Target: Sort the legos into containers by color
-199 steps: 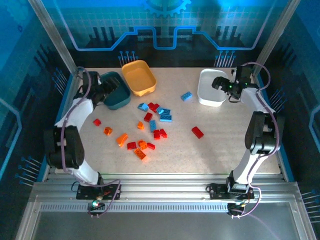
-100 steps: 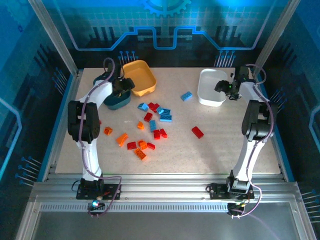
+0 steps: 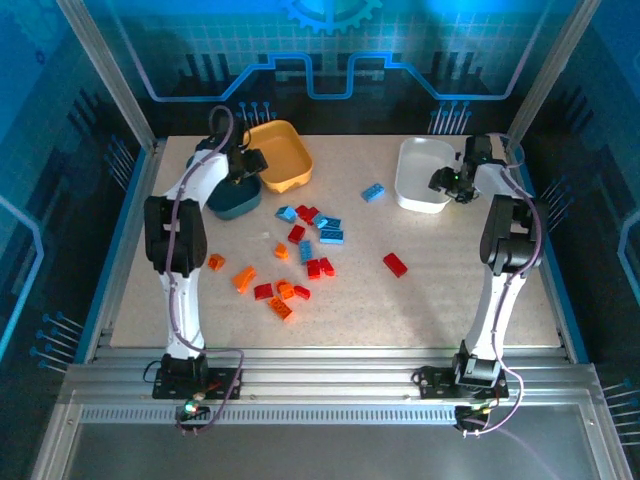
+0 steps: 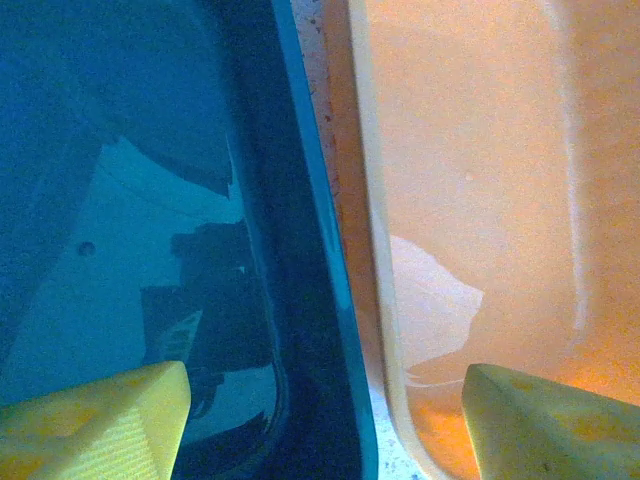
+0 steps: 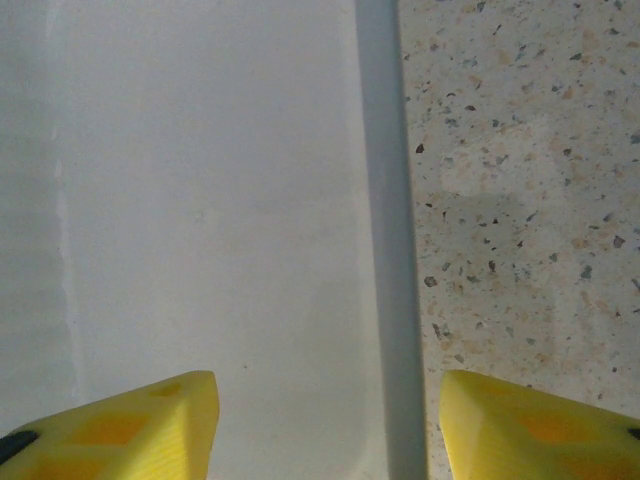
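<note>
The legos lie loose mid-table: red, orange and light blue bricks in a cluster, a lone blue one and a lone red one. The containers stand at the back: dark teal tub, yellow-orange tub, white tub. My left gripper hangs open over the seam between the teal tub and the yellow tub, one finger above each, holding nothing. My right gripper is open astride the white tub's right wall, with a clear gap on both sides.
The speckled table lies bare to the right of the white tub. Blue side rails and metal posts frame the table. The left arm's forearm stretches over the table's left part, close to an orange brick.
The left arm has swung from the teal tub's left side to above the seam between teal and yellow tubs. The right gripper's jaws have narrowed over the white tub's right wall.
</note>
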